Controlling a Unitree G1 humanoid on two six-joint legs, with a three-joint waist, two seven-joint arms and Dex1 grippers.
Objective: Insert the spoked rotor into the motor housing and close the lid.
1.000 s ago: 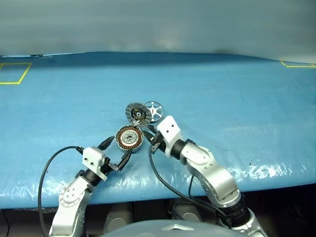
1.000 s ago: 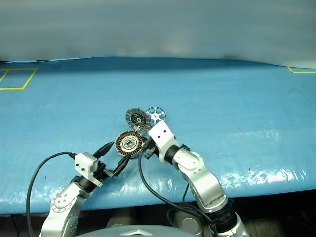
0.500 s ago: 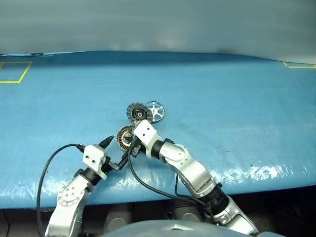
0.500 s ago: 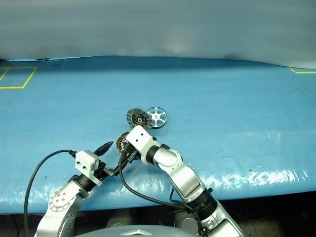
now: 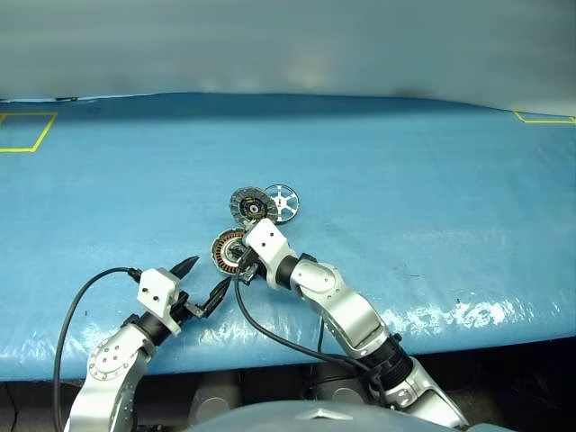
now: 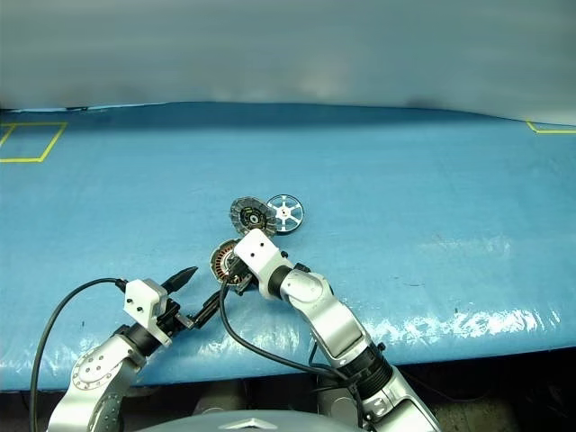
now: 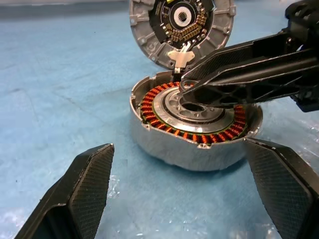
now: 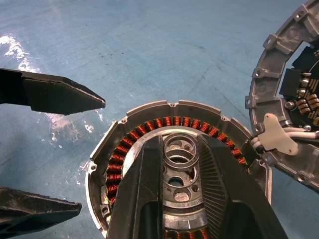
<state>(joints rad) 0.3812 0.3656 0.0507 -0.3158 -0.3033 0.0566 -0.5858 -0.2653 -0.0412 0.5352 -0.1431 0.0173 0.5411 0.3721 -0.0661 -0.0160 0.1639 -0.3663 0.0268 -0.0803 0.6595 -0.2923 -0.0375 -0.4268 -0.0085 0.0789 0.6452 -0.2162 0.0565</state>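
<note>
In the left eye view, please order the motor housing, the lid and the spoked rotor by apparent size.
1. Lid.
2. Spoked rotor, slightly smaller.
Motor housing: unsure, the right arm covers much of it, and it lies nearer the camera.

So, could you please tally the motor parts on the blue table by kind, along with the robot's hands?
Motor housing: 1
Lid, open, beside the housing: 1
Spoked rotor, on the table beside the lid: 1
Small metal ring, between the right hand's fingertips over the housing's centre: 1
Hands: 2, left hand and right hand
Total: 6
</note>
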